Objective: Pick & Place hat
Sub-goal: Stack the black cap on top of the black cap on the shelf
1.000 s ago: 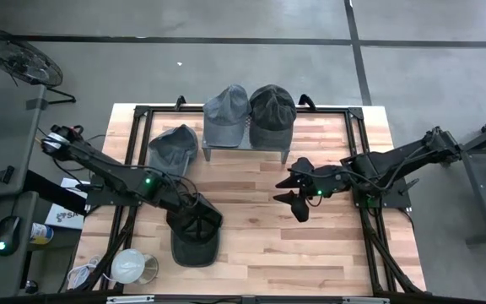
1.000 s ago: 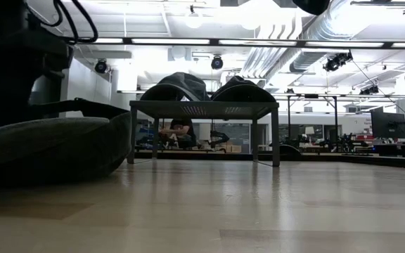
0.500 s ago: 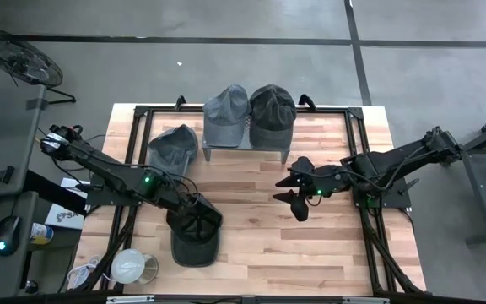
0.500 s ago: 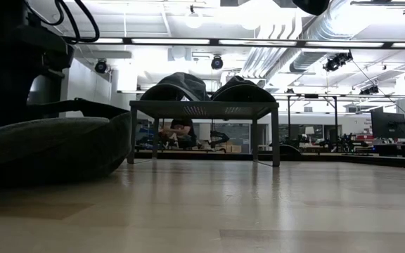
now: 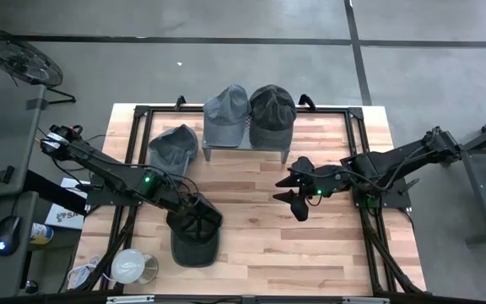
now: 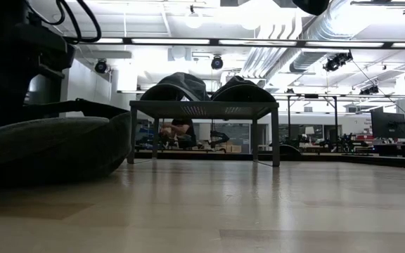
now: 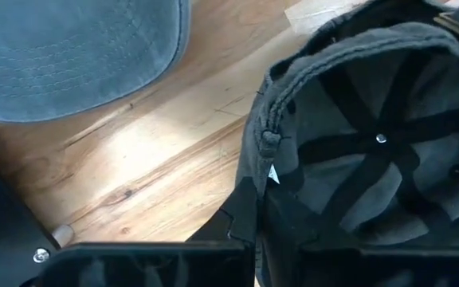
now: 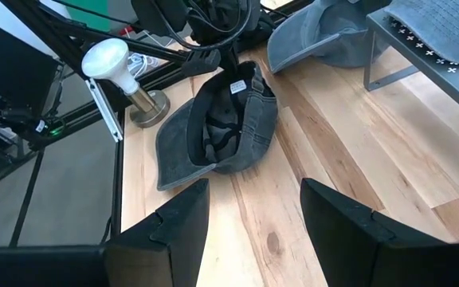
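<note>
Wooden planks make up the surface (image 5: 327, 236), with a small rack (image 5: 247, 143) at its far edge carrying two caps. Directly under the left gripper (image 5: 194, 221) lies the dark hat (image 5: 196, 241), upside down with its lining showing; the gripper is clenched on the crown's back rim (image 7: 271, 151). Soft, light fabric like this will likely sag, so the stitched rim is a sound hold. A grey cap (image 5: 172, 148) sits just beyond that gripper. Out over mid-surface, the right gripper (image 5: 294, 198) hangs released. Only the left gripper has visibly shifted since the earlier frames, closing on the rim.
</note>
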Robot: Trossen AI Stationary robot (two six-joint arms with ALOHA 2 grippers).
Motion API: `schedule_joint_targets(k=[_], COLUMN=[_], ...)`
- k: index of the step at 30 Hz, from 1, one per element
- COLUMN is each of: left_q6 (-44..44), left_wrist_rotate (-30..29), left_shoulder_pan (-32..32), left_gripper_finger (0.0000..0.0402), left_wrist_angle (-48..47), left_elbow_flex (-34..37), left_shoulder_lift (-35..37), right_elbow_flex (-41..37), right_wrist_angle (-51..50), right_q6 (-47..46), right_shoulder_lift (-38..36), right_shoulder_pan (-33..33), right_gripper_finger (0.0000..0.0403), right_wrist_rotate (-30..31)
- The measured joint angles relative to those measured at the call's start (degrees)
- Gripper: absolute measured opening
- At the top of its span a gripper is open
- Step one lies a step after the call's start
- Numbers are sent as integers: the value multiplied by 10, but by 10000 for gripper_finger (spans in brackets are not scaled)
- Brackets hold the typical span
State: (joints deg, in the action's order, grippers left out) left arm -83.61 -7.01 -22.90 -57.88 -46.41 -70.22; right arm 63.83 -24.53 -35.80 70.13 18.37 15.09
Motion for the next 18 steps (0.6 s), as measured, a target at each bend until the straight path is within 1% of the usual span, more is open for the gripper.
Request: schedule_joint_targets(k=[3,7,14,18], left_q6=[15,61,163,220], left_wrist_rotate=[0,-9,-82,-109], left_shoulder_pan=[0,0,0,0], left_gripper_finger=[3,2,1,1], left_wrist_angle=[11,12,10,10], left_elbow_flex=[-1,-30,-123,-190], left_shoulder_lift=[0,0,0,0], right_elbow_flex=[0,0,0,0], right_wrist_angle=[0,0,11,21], right_q6=[1,2,-1,14], right_shoulder_lift=[0,0,0,0], right_shoulder_pan=[0,0,0,0], right_gripper_finger=[191,191,191,191], right_wrist_rotate=[0,0,-14,-20])
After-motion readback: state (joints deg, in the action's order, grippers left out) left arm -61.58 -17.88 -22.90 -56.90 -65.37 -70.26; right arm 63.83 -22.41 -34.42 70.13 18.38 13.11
